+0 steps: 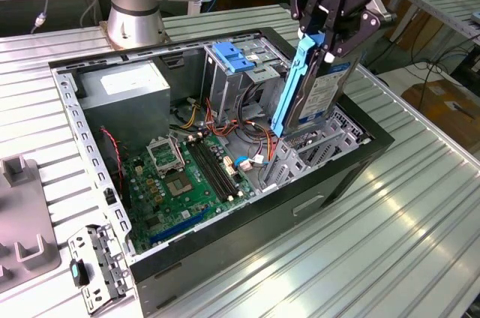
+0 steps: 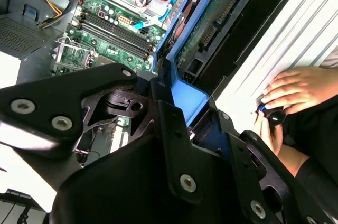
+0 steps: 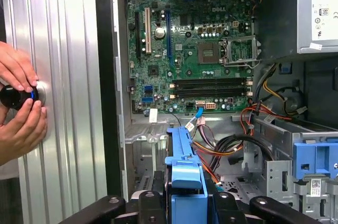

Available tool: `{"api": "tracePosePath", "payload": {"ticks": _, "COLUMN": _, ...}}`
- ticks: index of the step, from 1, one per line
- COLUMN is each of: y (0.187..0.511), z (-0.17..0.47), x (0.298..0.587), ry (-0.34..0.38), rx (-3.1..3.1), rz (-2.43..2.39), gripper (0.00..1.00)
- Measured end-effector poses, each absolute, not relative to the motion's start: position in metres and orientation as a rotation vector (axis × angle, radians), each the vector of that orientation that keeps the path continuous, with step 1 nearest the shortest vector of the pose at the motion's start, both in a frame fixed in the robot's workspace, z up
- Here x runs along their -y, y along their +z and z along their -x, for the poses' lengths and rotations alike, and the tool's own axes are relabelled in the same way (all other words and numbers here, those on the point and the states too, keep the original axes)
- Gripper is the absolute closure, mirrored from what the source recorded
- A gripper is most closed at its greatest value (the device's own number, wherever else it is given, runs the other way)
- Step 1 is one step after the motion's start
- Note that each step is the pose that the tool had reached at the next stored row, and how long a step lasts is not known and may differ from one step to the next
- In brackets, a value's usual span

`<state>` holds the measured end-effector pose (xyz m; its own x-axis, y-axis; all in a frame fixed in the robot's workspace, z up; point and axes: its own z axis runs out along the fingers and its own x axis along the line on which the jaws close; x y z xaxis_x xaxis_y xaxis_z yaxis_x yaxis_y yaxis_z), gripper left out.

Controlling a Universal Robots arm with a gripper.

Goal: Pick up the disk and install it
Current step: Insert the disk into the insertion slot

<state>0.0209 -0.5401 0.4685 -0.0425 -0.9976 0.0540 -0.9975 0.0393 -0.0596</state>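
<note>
The disk (image 1: 319, 93), a black drive with bright blue rails, hangs on edge and slightly tilted above the near-right corner of the open computer case (image 1: 352, 175). Its lower end dips in by the metal bay (image 1: 300, 153). My gripper (image 1: 334, 40) is shut on the disk's upper end, one finger on each side. In the second wrist view the disk (image 2: 203, 23) stretches away from the gripper (image 2: 185, 102) over the case's edge. The first wrist view shows the disk's blue rail (image 3: 182, 155) running out from the gripper (image 3: 185, 205) toward the motherboard.
Inside the case lie a green motherboard (image 1: 187, 175), a power supply (image 1: 124, 89), loose cables (image 1: 240, 127) and a drive cage with a light-blue bracket (image 1: 232, 55). A person's hands (image 3: 18, 102) hold a black knob on the ribbed table beside the case. A metal bracket (image 1: 94, 265) lies on the exterior view's left.
</note>
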Motion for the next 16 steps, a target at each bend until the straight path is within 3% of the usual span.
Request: {"api": "tracePosePath", "payload": {"ticks": 16, "y": 0.451, "z": -0.044, "x": 0.552, "ry": -0.128, "rx": -2.249, "rz": 2.187, "gripper": 0.63}}
